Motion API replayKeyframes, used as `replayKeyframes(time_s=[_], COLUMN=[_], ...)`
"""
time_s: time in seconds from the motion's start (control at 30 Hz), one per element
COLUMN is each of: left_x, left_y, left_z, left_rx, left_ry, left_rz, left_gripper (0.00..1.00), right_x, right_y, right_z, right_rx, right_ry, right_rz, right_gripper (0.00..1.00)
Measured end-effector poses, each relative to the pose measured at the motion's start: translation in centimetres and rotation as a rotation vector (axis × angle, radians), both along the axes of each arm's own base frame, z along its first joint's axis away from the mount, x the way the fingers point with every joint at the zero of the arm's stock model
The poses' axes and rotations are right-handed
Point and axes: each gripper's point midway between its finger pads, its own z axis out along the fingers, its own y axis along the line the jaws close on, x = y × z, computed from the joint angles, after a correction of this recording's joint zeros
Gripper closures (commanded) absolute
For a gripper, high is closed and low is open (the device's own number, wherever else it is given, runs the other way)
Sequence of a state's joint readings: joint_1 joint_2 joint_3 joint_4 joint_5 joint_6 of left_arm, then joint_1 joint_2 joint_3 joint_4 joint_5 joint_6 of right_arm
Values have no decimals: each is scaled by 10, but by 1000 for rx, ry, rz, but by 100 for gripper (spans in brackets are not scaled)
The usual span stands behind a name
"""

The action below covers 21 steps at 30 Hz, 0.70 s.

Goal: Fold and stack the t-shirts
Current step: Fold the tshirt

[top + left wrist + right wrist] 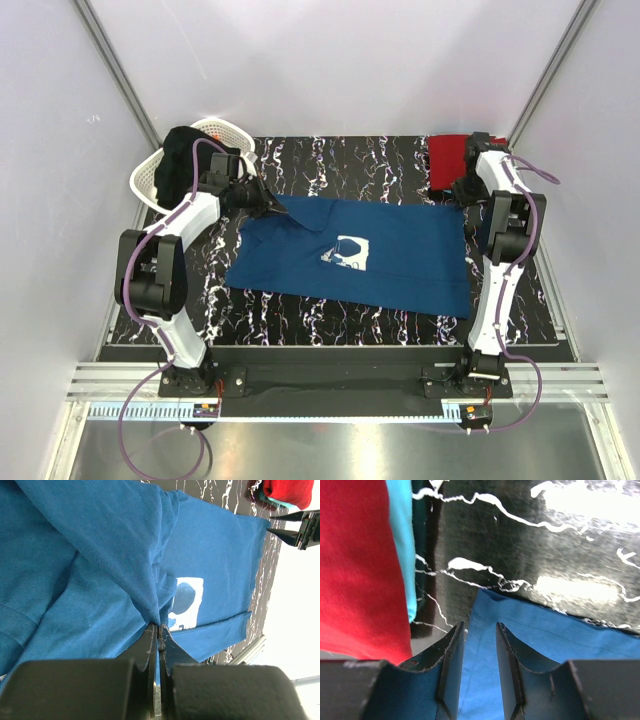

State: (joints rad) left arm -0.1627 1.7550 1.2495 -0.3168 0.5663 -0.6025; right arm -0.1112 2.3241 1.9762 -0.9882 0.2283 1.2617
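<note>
on the marbled table (300,312), three t-shirts (447,158); left end effector (158,626) pinches the navy one (405,255), right end effector (479,628) narrowly parted.

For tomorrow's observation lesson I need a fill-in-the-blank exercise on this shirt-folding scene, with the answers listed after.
1. The left fingers pinch the blue shirt; the right fingers are ____.
2. The red shirt lies ____ the turquoise shirt.
3. The blue shirt's print is ____.
4. The basket stands at the table in its far ____ corner.
Missing words: open; on; white; left.
</note>
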Motion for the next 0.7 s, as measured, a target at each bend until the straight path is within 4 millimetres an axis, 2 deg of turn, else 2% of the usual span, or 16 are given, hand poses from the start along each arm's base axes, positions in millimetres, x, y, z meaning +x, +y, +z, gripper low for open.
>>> replayKeyframes(time_s=[0.17,0.53,0.57,0.67,0.7], left_x=[0,-2,-2,-2,-2], left_y=[0,0,0,0,0], left_z=[0,-3,-3,-3,-3], left_rx=[-1,1,1,1,1], left_ry=[-1,7,7,7,7], left_rz=[-3,-4,-4,-3,-3], left_gripper=[100,100,100,100,100], right_x=[0,-2,-2,-3,-3], right_y=[-4,-16,-16,-16,-16], right_z=[-10,-11,-11,-12,-12], right_rx=[-8,-31,-31,-29,-29], right_ry=[20,46,50,64,66], right_rz=[-19,-55,-55,-55,-54], right_gripper=[62,65,66,81,88])
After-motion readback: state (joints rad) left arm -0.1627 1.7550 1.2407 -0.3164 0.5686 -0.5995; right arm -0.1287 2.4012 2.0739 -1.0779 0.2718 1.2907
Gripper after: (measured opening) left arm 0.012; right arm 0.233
